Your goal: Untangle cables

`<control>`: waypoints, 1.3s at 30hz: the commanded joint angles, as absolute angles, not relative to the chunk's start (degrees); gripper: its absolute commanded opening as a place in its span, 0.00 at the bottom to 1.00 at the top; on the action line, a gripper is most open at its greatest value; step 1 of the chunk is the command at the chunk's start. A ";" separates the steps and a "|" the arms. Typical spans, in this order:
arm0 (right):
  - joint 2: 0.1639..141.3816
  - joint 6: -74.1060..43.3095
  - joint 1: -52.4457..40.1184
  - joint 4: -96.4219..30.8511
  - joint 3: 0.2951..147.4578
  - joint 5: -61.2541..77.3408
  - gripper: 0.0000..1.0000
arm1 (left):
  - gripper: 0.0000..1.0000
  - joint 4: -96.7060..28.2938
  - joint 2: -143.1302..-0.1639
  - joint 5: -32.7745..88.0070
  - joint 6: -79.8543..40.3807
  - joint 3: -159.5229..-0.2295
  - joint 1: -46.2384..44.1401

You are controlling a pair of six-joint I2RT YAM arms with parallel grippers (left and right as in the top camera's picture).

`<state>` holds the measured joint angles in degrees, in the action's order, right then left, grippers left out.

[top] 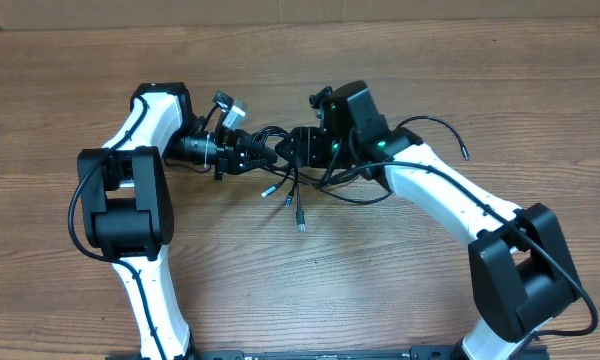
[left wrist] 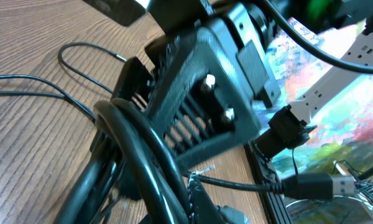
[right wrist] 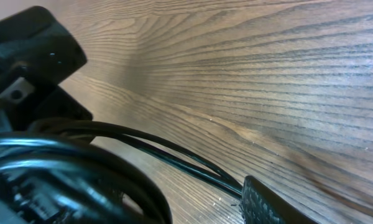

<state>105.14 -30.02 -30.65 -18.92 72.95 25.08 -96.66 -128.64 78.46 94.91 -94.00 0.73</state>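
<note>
The cables point(top: 285, 178) are thin black cords knotted at the table's middle, and loose plug ends point(top: 300, 227) trail toward the front. My left gripper point(top: 252, 156) reaches the knot from the left. In the left wrist view its finger point(left wrist: 202, 199) presses against thick black cable strands point(left wrist: 143, 162), so it is shut on them. My right gripper point(top: 302, 148) meets the knot from the right, almost touching the left one. In the right wrist view one finger point(right wrist: 267, 202) shows with two strands point(right wrist: 174, 155) running against it; the other finger is hidden behind a cable loop point(right wrist: 81, 168).
One cable loop arcs out past the right arm and ends in a plug point(top: 466, 155). A small silver-and-black camera is mounted on the left gripper. The wooden table point(top: 380, 270) reaches to a cardboard wall at the back.
</note>
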 commanded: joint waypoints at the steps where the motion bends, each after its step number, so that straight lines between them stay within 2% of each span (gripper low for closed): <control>1: 105.58 -31.79 -32.45 -18.26 73.06 18.61 0.60 | 0.04 -96.90 -129.29 80.73 96.18 -94.78 0.23; 7: 106.45 -32.42 -33.74 -18.41 73.06 12.47 0.60 | 0.04 -96.90 -129.29 81.06 96.18 -94.76 0.23; 15: 106.54 -43.53 -33.76 -19.18 72.69 5.48 0.60 | 0.04 -96.90 -129.29 81.08 96.18 -94.76 0.27; 25: 107.46 -43.51 -33.74 -21.78 72.69 3.84 0.59 | 0.04 -96.90 -129.29 81.41 95.96 -94.78 0.43; 39: 110.17 -43.53 -31.64 -27.64 72.69 -1.67 0.53 | 0.05 -96.90 -129.29 83.92 94.02 -94.78 3.07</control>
<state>107.96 -42.48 -34.85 -25.23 73.19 6.28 -96.23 -130.04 79.75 94.26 -94.02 0.49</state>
